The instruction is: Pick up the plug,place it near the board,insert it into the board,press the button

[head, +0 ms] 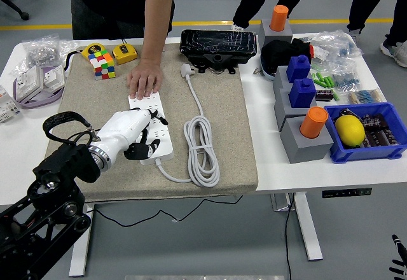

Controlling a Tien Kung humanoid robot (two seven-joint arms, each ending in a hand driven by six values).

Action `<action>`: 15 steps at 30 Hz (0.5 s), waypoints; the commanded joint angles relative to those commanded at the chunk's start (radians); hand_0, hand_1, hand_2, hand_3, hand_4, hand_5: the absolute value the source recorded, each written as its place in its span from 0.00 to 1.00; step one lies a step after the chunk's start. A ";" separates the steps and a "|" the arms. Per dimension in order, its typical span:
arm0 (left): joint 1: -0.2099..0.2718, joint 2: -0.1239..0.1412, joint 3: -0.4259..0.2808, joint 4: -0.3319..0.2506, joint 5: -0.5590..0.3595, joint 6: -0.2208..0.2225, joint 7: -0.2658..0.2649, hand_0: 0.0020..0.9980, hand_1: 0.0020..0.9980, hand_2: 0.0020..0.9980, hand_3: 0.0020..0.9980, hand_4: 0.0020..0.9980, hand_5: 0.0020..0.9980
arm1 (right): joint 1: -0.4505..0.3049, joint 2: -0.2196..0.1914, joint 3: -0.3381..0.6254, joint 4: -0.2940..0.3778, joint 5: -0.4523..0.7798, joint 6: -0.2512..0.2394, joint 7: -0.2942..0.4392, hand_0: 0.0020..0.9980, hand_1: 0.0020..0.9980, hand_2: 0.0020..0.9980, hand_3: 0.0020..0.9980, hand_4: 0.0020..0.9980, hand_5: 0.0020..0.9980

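Note:
A white power strip [163, 135] lies on the beige mat [216, 108], running from near to far. A person's hand [145, 79] rests flat on its far end. My left hand [130, 133], white with black tips, lies over the strip's near half, where the black plug stood. The plug is hidden beneath it, and I cannot see whether the hand holds it. The strip's white cable [202, 147] lies coiled to the right, ending in a white plug [188, 70]. Only a small black part of my right arm [399, 258] shows, at the lower right corner.
A black box [219, 44] stands at the mat's far edge. A colour cube [103, 63] and yellow tape measures [126, 53] sit far left. Grey-blue stands with orange pegs [305, 130] and a blue bin [369, 133] fill the right side. Bags lie at the left [38, 76].

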 joint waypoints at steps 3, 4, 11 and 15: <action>0.008 -0.003 -0.004 0.002 0.007 0.010 0.002 0.15 0.03 0.15 0.65 0.61 0.00 | 0.000 0.000 -0.004 0.000 0.001 0.001 -0.002 1.00 0.85 0.76 0.79 1.00 1.00; 0.010 -0.004 -0.005 0.001 0.007 0.016 0.001 0.15 0.03 0.15 0.65 0.61 0.00 | 0.000 0.000 -0.005 0.000 0.001 0.002 -0.002 1.00 0.85 0.76 0.79 1.00 1.00; 0.051 -0.036 -0.050 0.021 -0.004 0.231 -0.093 0.27 0.20 0.29 0.61 0.74 0.15 | 0.000 0.002 -0.004 0.000 0.002 0.002 -0.002 1.00 0.85 0.75 0.79 1.00 1.00; 0.079 -0.060 -0.101 0.019 -0.005 0.349 -0.139 0.57 0.71 0.73 0.73 0.89 0.26 | -0.002 0.003 -0.004 0.000 0.001 0.002 -0.002 1.00 0.85 0.75 0.79 1.00 1.00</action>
